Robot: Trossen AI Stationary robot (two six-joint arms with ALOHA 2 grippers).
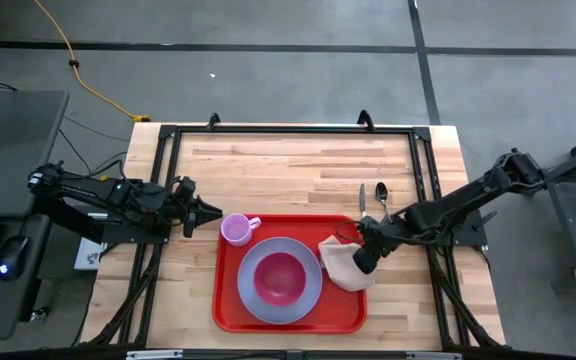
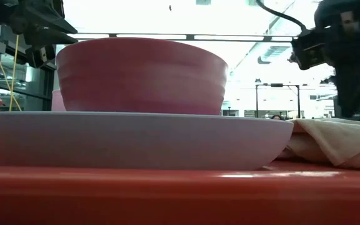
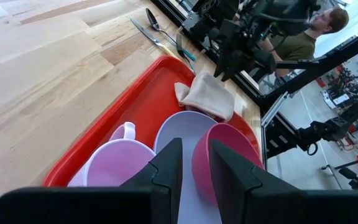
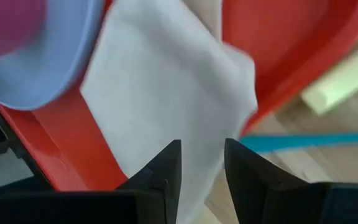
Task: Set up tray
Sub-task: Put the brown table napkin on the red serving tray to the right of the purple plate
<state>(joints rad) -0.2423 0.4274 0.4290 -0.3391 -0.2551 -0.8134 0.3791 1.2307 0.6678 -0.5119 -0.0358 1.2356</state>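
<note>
Nearly set: plate (image 1: 306,290), bowl (image 1: 280,277), cup (image 1: 235,229), napkin (image 1: 340,262) on the tray (image 1: 226,305).
My right gripper (image 1: 361,264), fingers apart, hovers over the napkin; cutlery (image 1: 371,198) is left outside.

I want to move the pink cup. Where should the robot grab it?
Best guess: pinch the cup's rim from above, on the side away from its handle. It stands upright and open in the tray's corner, near the left pincer, with the plate close beside it.
</note>
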